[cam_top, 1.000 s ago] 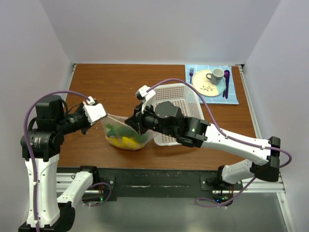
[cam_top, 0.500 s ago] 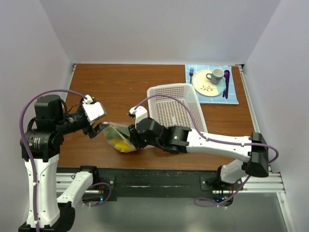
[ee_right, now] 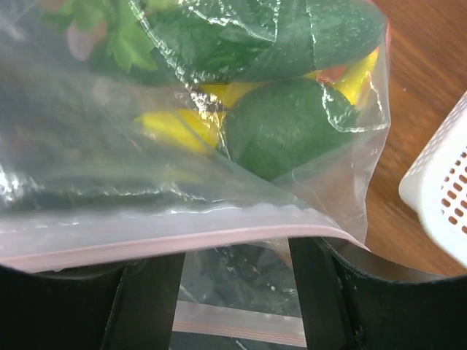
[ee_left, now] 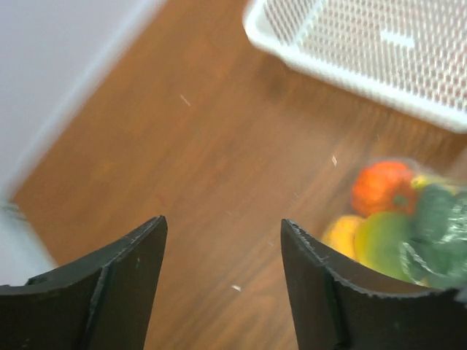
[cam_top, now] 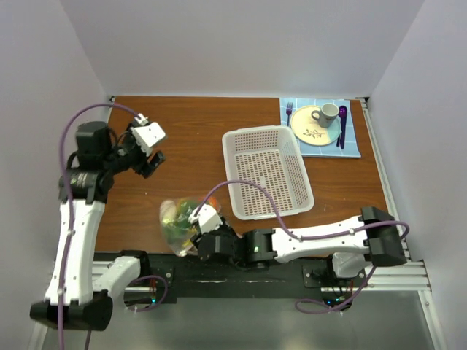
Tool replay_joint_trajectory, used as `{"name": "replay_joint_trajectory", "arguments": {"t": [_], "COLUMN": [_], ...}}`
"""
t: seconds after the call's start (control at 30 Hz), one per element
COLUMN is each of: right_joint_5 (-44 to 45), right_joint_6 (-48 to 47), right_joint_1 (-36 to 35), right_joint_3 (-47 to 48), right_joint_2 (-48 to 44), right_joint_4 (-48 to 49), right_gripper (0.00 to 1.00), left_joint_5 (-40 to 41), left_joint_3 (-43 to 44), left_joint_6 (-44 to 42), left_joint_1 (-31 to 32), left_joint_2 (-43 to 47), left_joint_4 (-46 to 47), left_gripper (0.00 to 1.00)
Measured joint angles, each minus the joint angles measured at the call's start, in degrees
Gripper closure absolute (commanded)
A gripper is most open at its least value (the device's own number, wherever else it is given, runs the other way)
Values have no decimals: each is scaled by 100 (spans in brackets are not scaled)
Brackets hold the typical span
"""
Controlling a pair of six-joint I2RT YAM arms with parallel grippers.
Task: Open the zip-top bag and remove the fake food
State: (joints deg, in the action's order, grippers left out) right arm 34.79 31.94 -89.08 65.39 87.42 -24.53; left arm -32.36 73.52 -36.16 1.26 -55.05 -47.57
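Right wrist view: right gripper [ee_right: 237, 255] fingers apart at mouth of zip-top bag [ee_right: 109, 146]; left gripper [ee_left: 221, 222] wide, empty.

The top camera looks down from above and behind the arms, covering the whole table [cam_top: 190, 124]. The left wrist camera views bag [cam_top: 179, 219] and basket [cam_top: 266, 171] corner from higher up, both shared with the top view. The right wrist camera sits close against the bag.

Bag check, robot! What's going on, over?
Left gripper open, empty. Right gripper jaws apart, bag zip strip draped over it. Food inside bag. Basket nearby, not blocking.
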Motion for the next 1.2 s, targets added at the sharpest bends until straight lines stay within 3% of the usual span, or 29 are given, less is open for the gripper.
{"name": "replay_joint_trajectory", "arguments": {"t": [0.17,0.27,0.53,0.7,0.8,0.9,0.97,1.0,1.07,1.1,1.2], "right_joint_5": [444,619,1231,1469,1580,1659,1692,1714,1764,1827,1921], "right_joint_6": [96,284,841,1056,1060,1003,911,868,739,671,507], "right_joint_1": [-402,-494,-599,-737,-809,-839,-839,-839,-839,-839,-837], "right_joint_3": [31,-48,-841,-1073,-1279,-1488,-1639,-1698,-1790,-1797,-1766], "right_joint_2": [501,605,474,476,476,476,476,476,485,511,667], "right_joint_4": [-258,-361,-317,-138,229,688,1038,1172,1434,1539,1818], "right_gripper": [38,36,29,29,28,27,27,26,25,25,25], "left_joint_5": [109,109,24,-2,-2,9,11,11,0,-7,-61], "left_joint_3": [-892,-1156,-1543,-1945,-2271,-2459,-2505,-2516,-2516,-2514,-2487], "left_joint_6": [-61,-223,-579,-608,-586,-520,-516,-501,-483,-483,-503], "left_joint_1": [0,0,7,173,382,586,643,658,667,667,664], "left_joint_2": [-1517,-2184,-2260,-2297,-2328,-2382,-2413,-2433,-2474,-2483,-2509], "left_joint_4": [236,42,-216,-28,234,407,463,463,446,424,306], "left_gripper": [38,31,20,22,30,46,64,80,95,100,100]}}
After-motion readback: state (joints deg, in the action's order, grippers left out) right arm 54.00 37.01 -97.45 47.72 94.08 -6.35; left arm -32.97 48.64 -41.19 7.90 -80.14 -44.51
